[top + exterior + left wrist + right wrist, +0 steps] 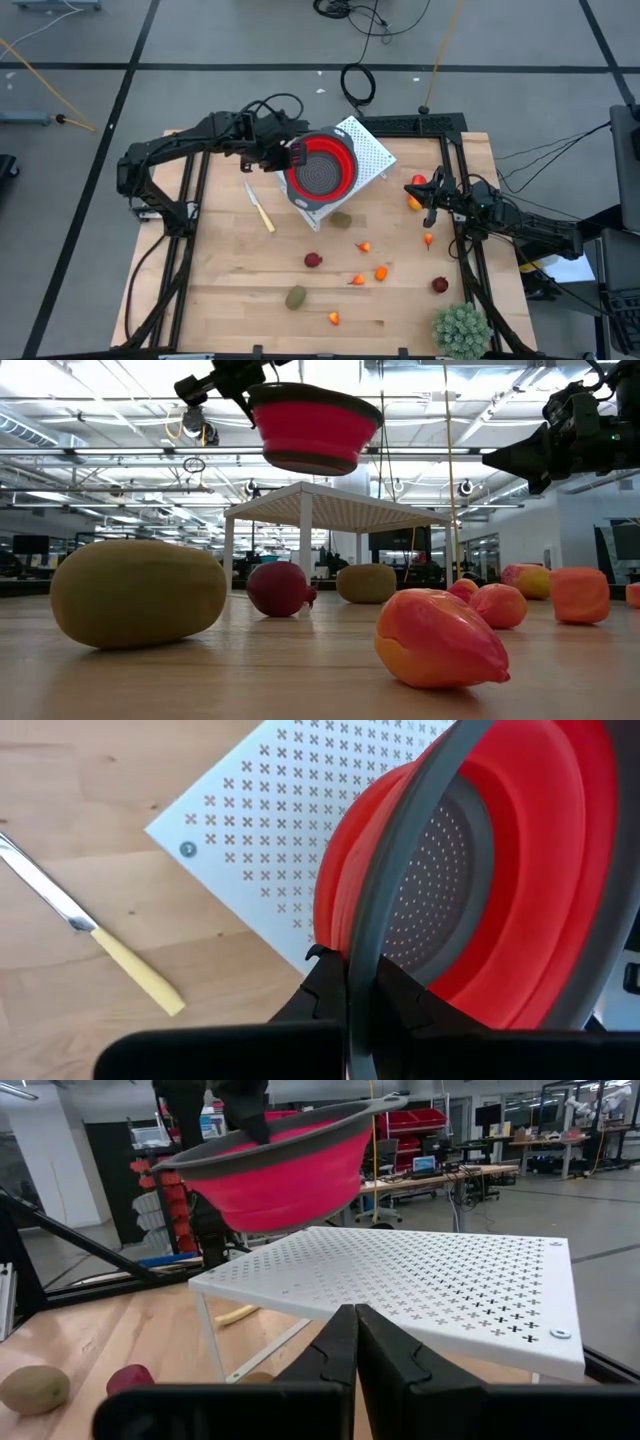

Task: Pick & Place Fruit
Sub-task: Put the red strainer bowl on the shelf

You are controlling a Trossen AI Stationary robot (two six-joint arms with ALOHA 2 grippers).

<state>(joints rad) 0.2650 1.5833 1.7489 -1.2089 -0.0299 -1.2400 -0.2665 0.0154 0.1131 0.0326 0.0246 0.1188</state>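
So the left gripper (284, 153) is clamped on the grey rim of the red bowl (322, 166) and holds it up in the air, tilted, over the white perforated stand (370, 150). In the low view the bowl hangs clear above the stand's top. The cream-handled knife (261, 209) lies on the wood just beside the stand, left of it.

The fruit (313, 260) is all on the table, none in the bowl that I can see: an olive oval (341, 219) close by the stand, another olive oval (295, 297) nearer the front edge, 2 dark red balls and a handful of small orange bits scattered toward the right.

The right gripper (432, 196) is pinched shut on nothing, hovering near the orange pieces at the right edge.

My read - this is the bowl-positioning step, picking hasn't started. Next the bowl needs to settle level somewhere reachable, then the right gripper has to open and drop onto 1 piece.
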